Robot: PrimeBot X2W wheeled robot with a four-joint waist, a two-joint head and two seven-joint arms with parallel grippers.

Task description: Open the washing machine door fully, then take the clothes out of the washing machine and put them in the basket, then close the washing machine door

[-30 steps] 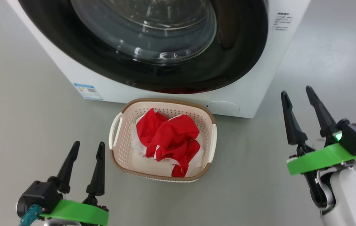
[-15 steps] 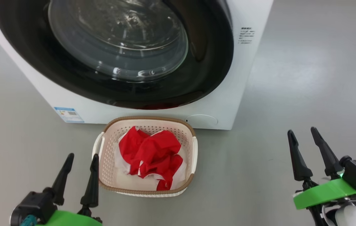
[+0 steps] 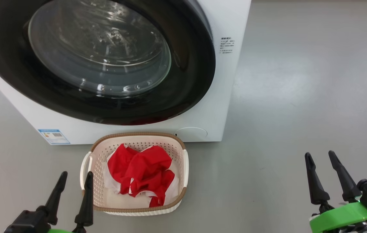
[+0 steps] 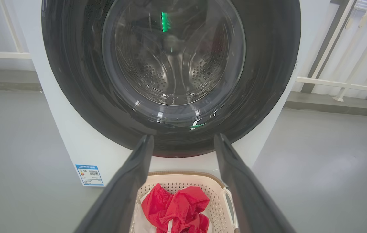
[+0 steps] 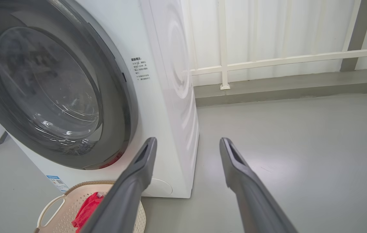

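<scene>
**Now: red clothes in the basket, door shut, both jaws apart**

Head view: the washing machine [image 3: 228,90] takes up the upper left of the frame. The washing machine door [image 3: 99,55] lies flat against its front, black rim around the clear glass. A blue label [image 3: 54,136] sits on the machine's lower left corner. Just below the door, at lower centre, the basket [image 3: 138,134] stands on the grey floor [image 3: 299,97], close to the machine's front. The clothes [image 3: 141,171] lie bunched inside it, red with white showing. The left jaws rise at the lower left, just beside the basket's left handle, fingers [image 3: 86,200] apart and holding nothing. The right jaws stand at the lower right, well apart from the basket, fingers [image 3: 314,184] spread and bare.

Left wrist view: two dark fingers [image 4: 125,187] stand wide apart. Between them show the door [image 4: 170,64] above and the basket [image 4: 183,181] with the clothes [image 4: 180,204] at the bottom edge. The perforated drum [image 4: 151,71] shows through the glass.

Right wrist view: the fingers [image 5: 131,187] are spread. The door [image 5: 47,94] fills the upper left. The basket [image 5: 63,207] with a bit of red cloth [image 5: 86,210] is at the lower left. A white railing [image 5: 267,61] crosses the upper right.
</scene>
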